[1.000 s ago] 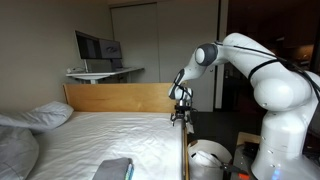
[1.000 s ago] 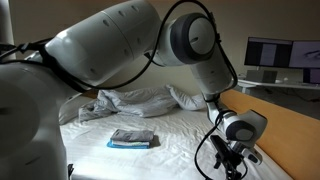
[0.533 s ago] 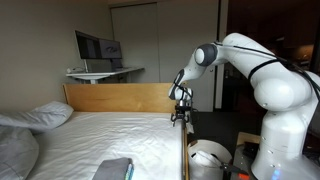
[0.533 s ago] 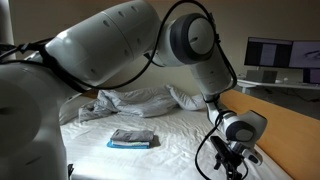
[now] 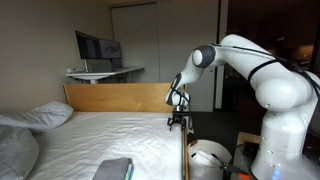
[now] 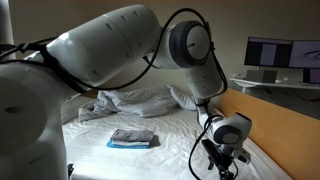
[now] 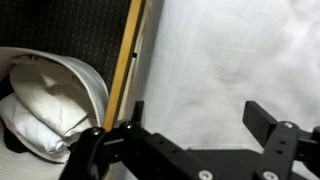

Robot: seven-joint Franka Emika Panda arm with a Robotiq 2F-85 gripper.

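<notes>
My gripper (image 5: 178,122) (image 6: 222,168) hangs open just above the white bed sheet (image 5: 110,135) (image 6: 160,150), close to the bed's side edge and near the wooden board (image 5: 115,97) (image 6: 285,128). In the wrist view the gripper (image 7: 200,112) shows two black fingers (image 7: 265,118) spread wide with only bare sheet (image 7: 220,50) between them. The wooden side rail (image 7: 130,50) runs just beside the fingers. A folded grey-blue cloth (image 5: 115,168) (image 6: 132,138) lies further down the bed, well away from the gripper.
Rumpled pillows and bedding (image 5: 40,117) (image 6: 140,100) sit at one end of the bed. A white round basket with white stuffing (image 7: 45,90) (image 5: 208,157) stands on the floor beside the rail. A monitor on a desk (image 5: 97,47) (image 6: 283,53) is behind the board.
The gripper has come down a little toward the sheet and shifted slightly inward over the bed. Its fingers stay wide apart.
</notes>
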